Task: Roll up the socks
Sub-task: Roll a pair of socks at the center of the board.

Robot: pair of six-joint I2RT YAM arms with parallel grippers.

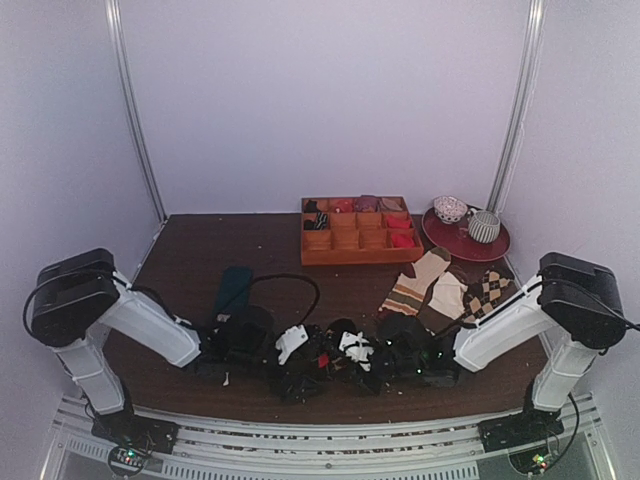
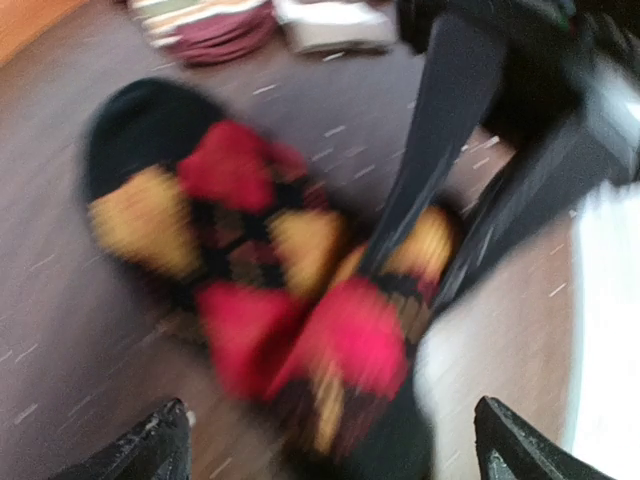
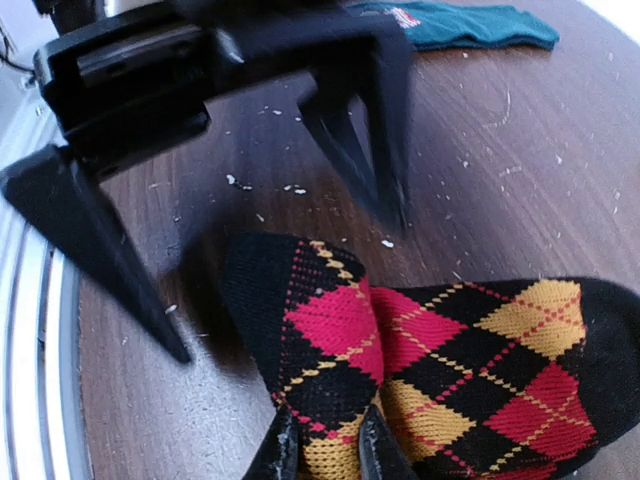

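The black socks with red and orange argyle diamonds [image 3: 450, 350] lie folded on the brown table, near the front edge between both arms [image 1: 326, 362]. My right gripper [image 3: 328, 455] is shut on a fold of the sock's fabric, its fingers [image 3: 285, 450] close together. My left gripper [image 2: 335, 450] is wide open, its fingertips [image 2: 165, 440] on either side of the socks [image 2: 290, 290] and above them. That view is blurred. The left gripper also shows in the right wrist view [image 3: 230, 200], facing mine just past the sock's toe end.
A dark teal sock [image 1: 233, 288] lies at the left. A wooden compartment tray [image 1: 358, 232] stands at the back. A red plate [image 1: 465, 240] holds two cups. A striped sock [image 1: 412, 285] and a brown-beige argyle sock [image 1: 490, 292] lie at the right.
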